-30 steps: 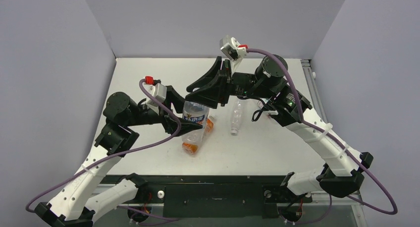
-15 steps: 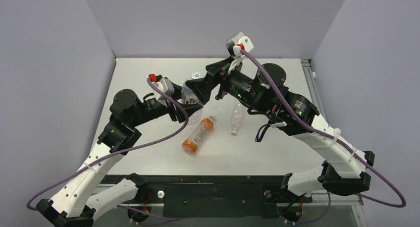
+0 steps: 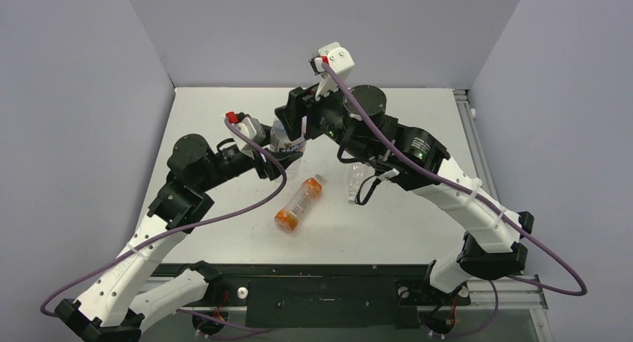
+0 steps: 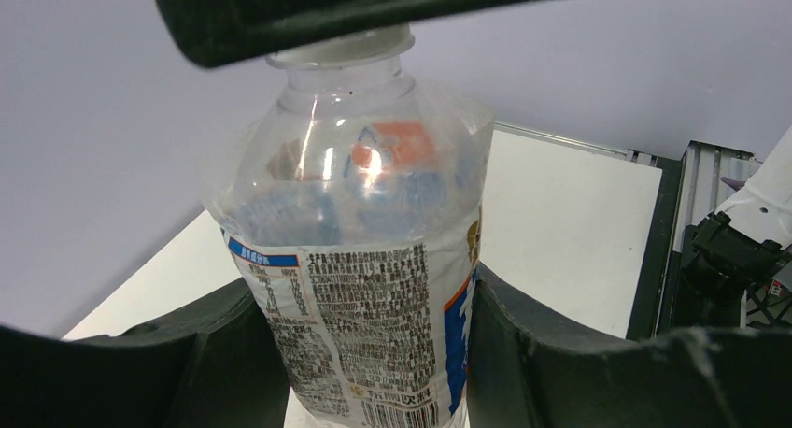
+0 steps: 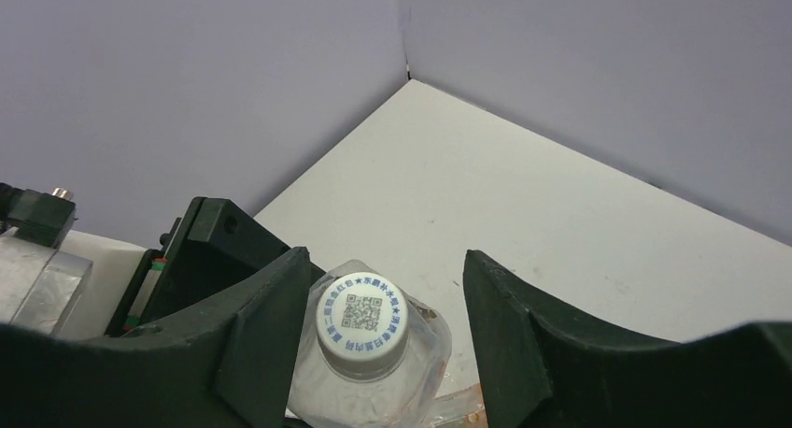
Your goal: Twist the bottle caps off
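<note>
We saw left gripper (image 4: 369, 353) clamped on clear bottle (image 4: 364, 213) toward desk (image 3: 418, 222) far edge; right gripper (image 5: 383, 302) apart, straddling its white cap (image 5: 362, 314).

A robotics lab cell: plain grey walls (image 3: 321, 28) box in a white worktable (image 3: 418, 222).

White table (image 3: 418, 230) between three plain lavender-grey walls (image 3: 298, 28).

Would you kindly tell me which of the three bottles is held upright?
The labelled clear bottle in the left pincer; the orange bottle and the small clear bottle lie on their sides on the table.
</note>
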Motion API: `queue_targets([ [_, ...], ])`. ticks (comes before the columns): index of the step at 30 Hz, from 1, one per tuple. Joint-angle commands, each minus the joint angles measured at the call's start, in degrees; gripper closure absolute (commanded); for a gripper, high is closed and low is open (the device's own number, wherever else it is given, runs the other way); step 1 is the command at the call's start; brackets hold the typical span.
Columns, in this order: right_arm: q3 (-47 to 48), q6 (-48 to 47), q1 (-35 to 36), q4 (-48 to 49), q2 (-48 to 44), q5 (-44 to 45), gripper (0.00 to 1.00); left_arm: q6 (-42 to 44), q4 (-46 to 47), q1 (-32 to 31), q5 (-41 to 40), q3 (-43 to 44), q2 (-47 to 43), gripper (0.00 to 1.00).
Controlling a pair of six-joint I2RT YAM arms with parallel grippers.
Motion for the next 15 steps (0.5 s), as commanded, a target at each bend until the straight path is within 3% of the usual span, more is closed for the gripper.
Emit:
queue_targets([
  [1,2.8,0.8,0.2,-0.1,0.0,-0.1,0.47,1.0,1.2,-0.2,-1.0,-0.2,-0.4,0.86],
  [6,2.8,1.4,0.2,0.3,0.2,-1.3,0.62,1.1,1.2,-0.2,-1.2,-0.1,-0.2,0.86],
  [11,2.4,1.3,0.1,0.5,-0.3,-1.6,0.92,1.0,1.2,-0.2,-0.8,-0.3,-0.3,0.86],
  [13,2.2,0.7,-0.2,0.8,-0.9,-2.5,1.00,0.5,1.2,-0.2,-0.1,-0.5,-0.3,0.86],
  [15,1.8,-0.2,-1.1,1.2,-1.9,-5.5,1.00,-0.6,1.4,-0.2,1.8,-0.4,-0.4,0.86],
])
